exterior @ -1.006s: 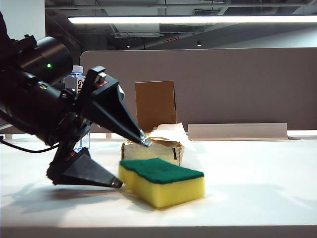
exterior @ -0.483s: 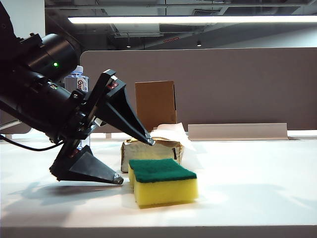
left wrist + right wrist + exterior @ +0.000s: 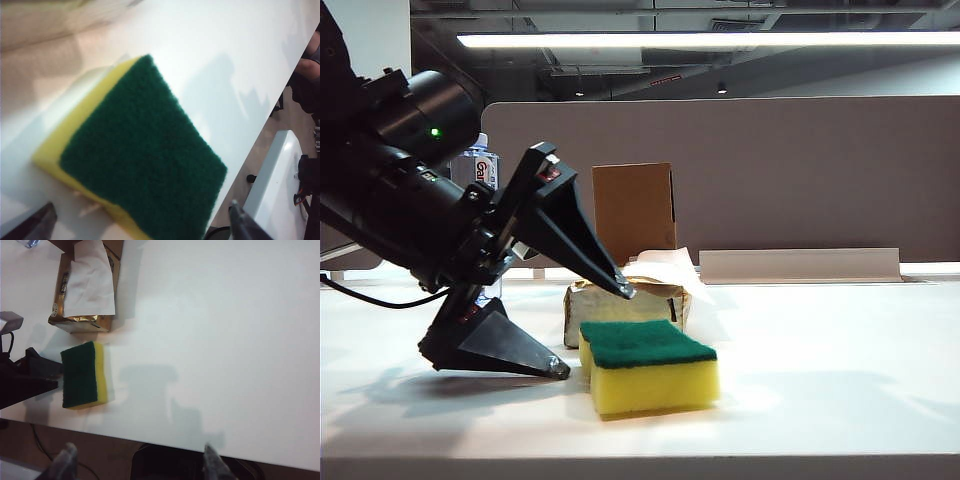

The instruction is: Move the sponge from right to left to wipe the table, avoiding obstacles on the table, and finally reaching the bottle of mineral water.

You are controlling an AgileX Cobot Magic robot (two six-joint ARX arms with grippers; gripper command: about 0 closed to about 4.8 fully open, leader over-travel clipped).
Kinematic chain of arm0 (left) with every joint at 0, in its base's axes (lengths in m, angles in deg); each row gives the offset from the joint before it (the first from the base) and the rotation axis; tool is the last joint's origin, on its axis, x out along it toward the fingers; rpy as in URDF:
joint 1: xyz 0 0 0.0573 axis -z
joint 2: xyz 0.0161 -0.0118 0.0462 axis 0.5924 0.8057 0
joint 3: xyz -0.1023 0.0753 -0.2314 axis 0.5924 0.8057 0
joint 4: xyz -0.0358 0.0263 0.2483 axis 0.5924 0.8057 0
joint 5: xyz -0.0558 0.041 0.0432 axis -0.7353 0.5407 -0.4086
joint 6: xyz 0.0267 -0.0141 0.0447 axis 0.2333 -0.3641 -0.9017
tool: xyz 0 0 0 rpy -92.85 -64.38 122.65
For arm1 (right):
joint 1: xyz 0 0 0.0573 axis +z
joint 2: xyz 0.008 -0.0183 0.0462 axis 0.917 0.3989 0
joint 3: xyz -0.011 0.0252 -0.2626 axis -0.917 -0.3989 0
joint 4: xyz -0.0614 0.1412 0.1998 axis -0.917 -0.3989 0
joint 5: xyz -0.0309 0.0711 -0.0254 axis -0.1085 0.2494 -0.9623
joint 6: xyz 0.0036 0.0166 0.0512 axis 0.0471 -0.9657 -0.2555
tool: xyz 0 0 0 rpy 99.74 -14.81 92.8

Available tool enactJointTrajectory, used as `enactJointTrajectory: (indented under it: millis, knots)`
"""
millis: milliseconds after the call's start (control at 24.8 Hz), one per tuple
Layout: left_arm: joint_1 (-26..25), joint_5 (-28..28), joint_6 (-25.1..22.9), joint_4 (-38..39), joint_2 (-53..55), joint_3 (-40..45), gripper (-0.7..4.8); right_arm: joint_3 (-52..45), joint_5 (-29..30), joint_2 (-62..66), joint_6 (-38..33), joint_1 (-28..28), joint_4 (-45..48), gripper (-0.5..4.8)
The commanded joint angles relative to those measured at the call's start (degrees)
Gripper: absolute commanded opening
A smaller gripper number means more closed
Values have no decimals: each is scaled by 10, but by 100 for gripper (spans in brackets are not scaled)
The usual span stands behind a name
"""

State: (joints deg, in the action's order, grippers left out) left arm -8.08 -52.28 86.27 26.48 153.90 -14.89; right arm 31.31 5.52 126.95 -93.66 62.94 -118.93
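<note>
Nearest to me in the exterior view, the rectangular yellow foam sponge lies flat on the wide white table, dark green scouring layer facing up. At its nine o'clock, my left gripper stands with its black jaws spread wide and holds nothing: the lower finger rests low on the tabletop with its tip just beside the sponge's end, and the upper finger slants down to a tip above the sponge's far corner. In the left wrist view the sponge fills the frame between the two fingertips.

Beyond the sponge, toward twelve o'clock, sits the silvery-white tissue pack with gold trim, white tissue poking out of its top. Behind that stands the upright brown cardboard box. At ten o'clock, far back and mostly hidden by the left arm, is the clear plastic bottle of mineral water with its white cap.

My right gripper hangs high over the table's near edge, jaws wide apart and empty, well apart from the sponge.
</note>
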Motion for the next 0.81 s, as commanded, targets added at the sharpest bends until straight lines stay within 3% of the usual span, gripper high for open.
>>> enactJointTrajectory:
  millis: [40, 443, 523, 684, 805]
  knots:
    - [14, 11, 7, 0, 0, -5, 479, 5, 1, -1, -1, 0, -2, 323]
    - [56, 45, 19, 39, 53, -43, 479, 5, 1, -9, -1, 0, -7, 323]
    - [57, 62, 19, 55, 53, -44, 431, 5, 1, -12, -1, 0, -6, 323]
    - [56, 64, 18, 87, 53, -46, 257, 5, 1, -14, -1, 0, -6, 323]
    - [57, 67, 17, 96, 54, -46, 235, 5, 1, -15, -1, 0, -6, 323]
